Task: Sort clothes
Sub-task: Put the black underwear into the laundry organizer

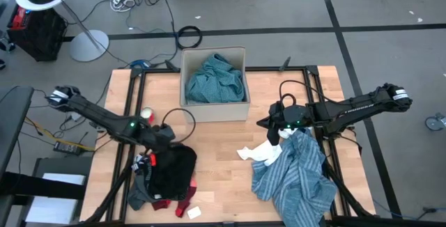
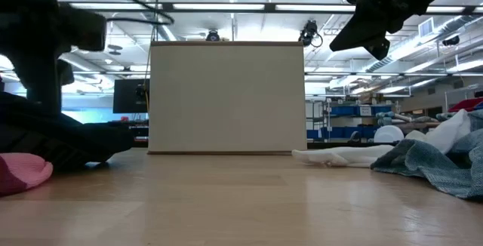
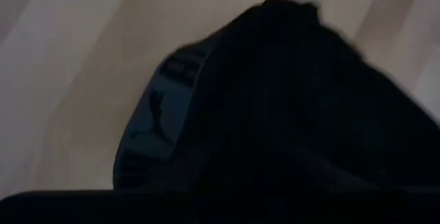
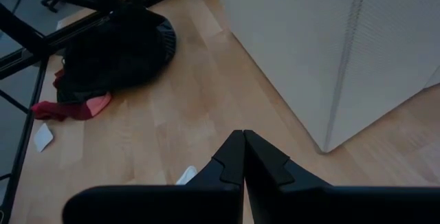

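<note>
Right pincer [image 1: 274, 127], fingers clenched on nothing, hangs above the bench [image 1: 223, 185] at the upper edge of the striped shirt [image 1: 296, 175], which trails away toward the near edge. Left pincer [image 1: 164, 138] is buried in the black garment [image 1: 171, 171]; its grip cannot be told. The box [image 1: 240, 108] lies between the arms.

Smooth pale wood table [image 1: 223, 185]; matt fabric-covered box [image 2: 226, 99]; soft cloth striped shirt [image 1: 296, 178].
</note>
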Controlling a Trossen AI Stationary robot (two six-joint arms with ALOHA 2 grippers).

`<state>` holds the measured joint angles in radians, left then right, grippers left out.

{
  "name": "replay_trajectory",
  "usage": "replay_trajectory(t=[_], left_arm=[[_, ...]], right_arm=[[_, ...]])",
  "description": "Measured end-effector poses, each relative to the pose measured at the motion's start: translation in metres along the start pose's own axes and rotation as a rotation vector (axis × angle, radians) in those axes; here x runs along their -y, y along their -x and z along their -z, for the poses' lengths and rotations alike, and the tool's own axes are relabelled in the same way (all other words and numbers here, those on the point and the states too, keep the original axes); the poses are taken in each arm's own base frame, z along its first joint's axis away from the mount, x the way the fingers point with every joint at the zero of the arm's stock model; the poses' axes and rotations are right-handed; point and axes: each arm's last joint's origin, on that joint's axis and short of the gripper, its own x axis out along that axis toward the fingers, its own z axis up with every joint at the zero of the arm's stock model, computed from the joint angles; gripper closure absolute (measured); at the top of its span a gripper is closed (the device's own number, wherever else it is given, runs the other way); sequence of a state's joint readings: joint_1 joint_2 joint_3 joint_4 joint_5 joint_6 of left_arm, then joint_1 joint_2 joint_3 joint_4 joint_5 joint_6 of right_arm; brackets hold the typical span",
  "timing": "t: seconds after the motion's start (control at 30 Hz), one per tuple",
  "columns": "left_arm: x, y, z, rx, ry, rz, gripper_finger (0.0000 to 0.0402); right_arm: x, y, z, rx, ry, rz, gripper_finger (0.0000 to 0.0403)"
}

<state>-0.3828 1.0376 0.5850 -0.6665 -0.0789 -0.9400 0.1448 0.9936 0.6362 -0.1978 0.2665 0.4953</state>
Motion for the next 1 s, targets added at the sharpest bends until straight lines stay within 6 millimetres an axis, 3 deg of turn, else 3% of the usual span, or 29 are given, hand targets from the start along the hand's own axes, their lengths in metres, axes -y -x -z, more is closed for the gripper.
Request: replay_trajectory(t=[0.13, 0.33, 0.47, 0.57, 0.7, 1.0], left_arm=[[-0.001, -0.007, 0.002, -0.048, 0.009, -0.044, 0.0283], [0.000, -0.008, 0.002, -0.075, 0.003, -0.017, 0.0383], [0.006, 0.005, -0.003, -0.051, -0.009, 0.042, 0.0397], [0.016, 0.027, -0.013, 0.010, -0.053, 0.094, 0.0399], [0.028, 0.070, -0.028, 0.131, -0.110, 0.110, 0.0400], [0.049, 0.164, -0.076, 0.555, -0.248, 0.086, 0.0401]], right_arm=[[0.000, 0.000, 0.000, 0.001, 0.000, 0.000, 0.0394], [0.000, 0.000, 0.000, 0.002, -0.001, -0.001, 0.0398], [0.000, 0.000, 0.000, 0.002, -0.001, -0.001, 0.0398], [0.000, 0.000, 0.000, 0.003, -0.001, -0.001, 0.0396], [0.000, 0.000, 0.000, 0.002, -0.001, -0.001, 0.0396], [0.000, 0.000, 0.000, 0.003, 0.000, -0.001, 0.0396]])
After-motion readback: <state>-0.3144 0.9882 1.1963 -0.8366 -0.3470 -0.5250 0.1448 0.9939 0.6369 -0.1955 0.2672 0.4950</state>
